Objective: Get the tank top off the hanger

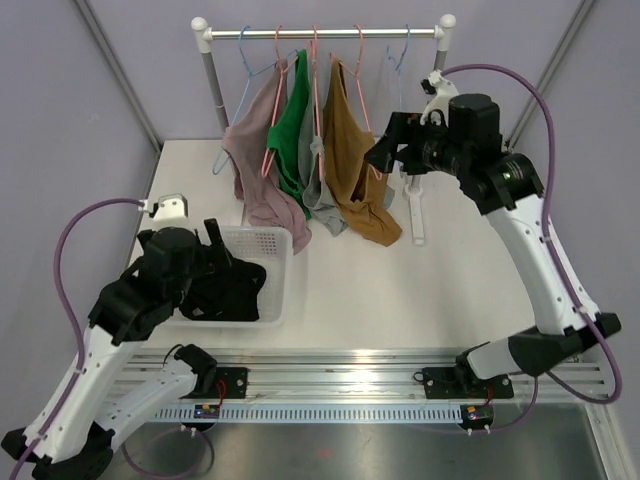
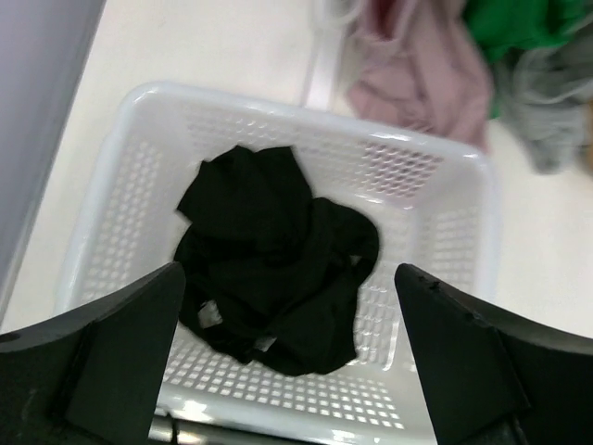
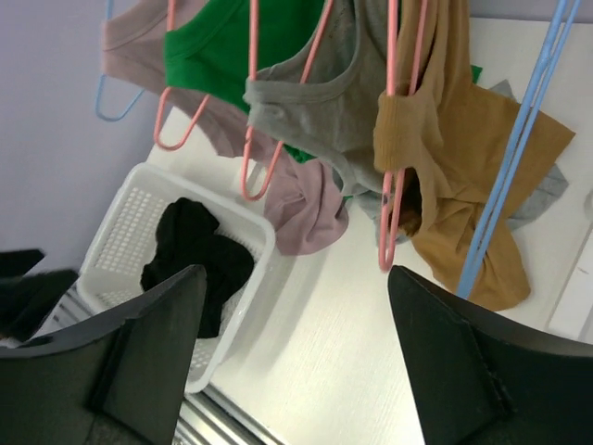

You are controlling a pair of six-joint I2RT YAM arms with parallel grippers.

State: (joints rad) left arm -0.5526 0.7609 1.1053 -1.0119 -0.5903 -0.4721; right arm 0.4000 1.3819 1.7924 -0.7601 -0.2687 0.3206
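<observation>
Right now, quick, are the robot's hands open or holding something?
Left end effector: open, holding nothing, over the black garment in the white basket.
Right end effector: open, holding nothing.

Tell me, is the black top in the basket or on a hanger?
In the basket: the black top lies crumpled on its floor.

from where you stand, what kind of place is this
Likely a robot lab bench staged as a laundry corner: a small clothes rail hung with tank tops, a white basket, plain panel walls.
</observation>
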